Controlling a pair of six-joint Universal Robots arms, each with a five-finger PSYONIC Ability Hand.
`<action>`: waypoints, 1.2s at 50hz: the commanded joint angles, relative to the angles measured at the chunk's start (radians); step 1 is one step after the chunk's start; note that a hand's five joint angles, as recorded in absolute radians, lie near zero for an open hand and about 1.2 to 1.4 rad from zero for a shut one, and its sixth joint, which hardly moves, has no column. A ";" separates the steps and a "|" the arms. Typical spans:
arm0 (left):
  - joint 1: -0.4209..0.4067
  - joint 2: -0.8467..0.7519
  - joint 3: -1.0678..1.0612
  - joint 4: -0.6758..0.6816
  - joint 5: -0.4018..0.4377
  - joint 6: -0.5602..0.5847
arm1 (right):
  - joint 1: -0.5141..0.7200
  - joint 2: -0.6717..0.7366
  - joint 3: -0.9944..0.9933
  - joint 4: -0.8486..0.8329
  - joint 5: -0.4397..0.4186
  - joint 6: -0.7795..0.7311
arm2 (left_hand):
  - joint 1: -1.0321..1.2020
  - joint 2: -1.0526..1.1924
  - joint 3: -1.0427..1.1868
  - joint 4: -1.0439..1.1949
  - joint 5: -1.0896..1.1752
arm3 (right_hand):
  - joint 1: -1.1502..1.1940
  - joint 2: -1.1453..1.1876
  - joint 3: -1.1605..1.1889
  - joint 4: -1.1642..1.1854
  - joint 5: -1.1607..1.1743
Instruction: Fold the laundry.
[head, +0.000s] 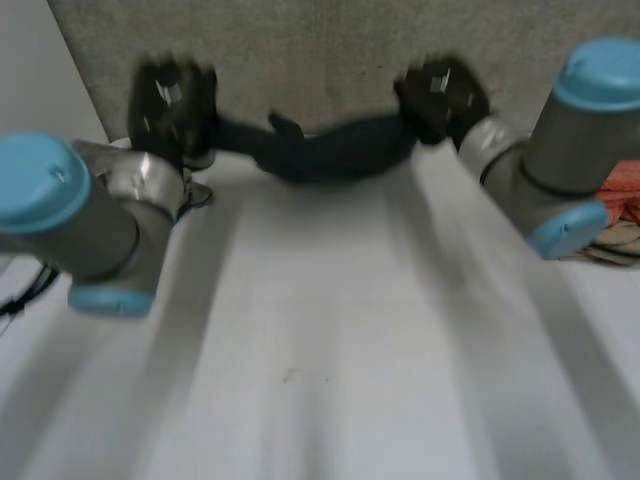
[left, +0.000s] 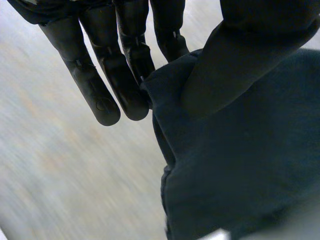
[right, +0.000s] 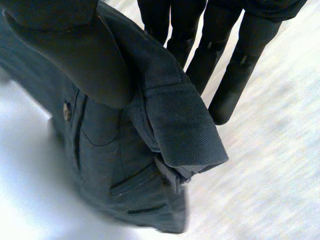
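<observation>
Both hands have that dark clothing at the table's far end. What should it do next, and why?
Probably draw the dark garment back and lay it flat on the white table. The left hand and right hand each pinch one end, and it sags bunched between them at the far edge, so no fold seems possible yet.

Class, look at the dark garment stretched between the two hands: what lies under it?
The dark garment, pinched by the left hand and right hand, hangs at the far edge of the white table. Table surface shows below it. The strip directly under its middle is bare.
</observation>
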 joint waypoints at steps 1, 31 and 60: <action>-0.011 0.008 -0.224 -0.118 0.018 0.010 | -0.003 0.008 0.202 0.214 -0.007 -0.224 | 0.253 0.199 0.203 0.196 0.216 | 0.332 0.222 0.199 0.197 0.218; -0.100 0.346 -0.266 -0.173 0.015 -0.013 | -0.131 -0.377 0.810 0.104 0.002 0.274 | 0.253 0.199 0.203 0.196 0.216 | -0.598 -0.708 -0.731 -0.733 -0.712; -0.128 0.441 -0.327 -0.584 0.006 0.006 | 0.044 -0.403 0.847 -0.084 0.195 0.084 | 0.253 0.199 0.203 0.196 0.216 | 0.332 0.222 0.199 0.197 0.218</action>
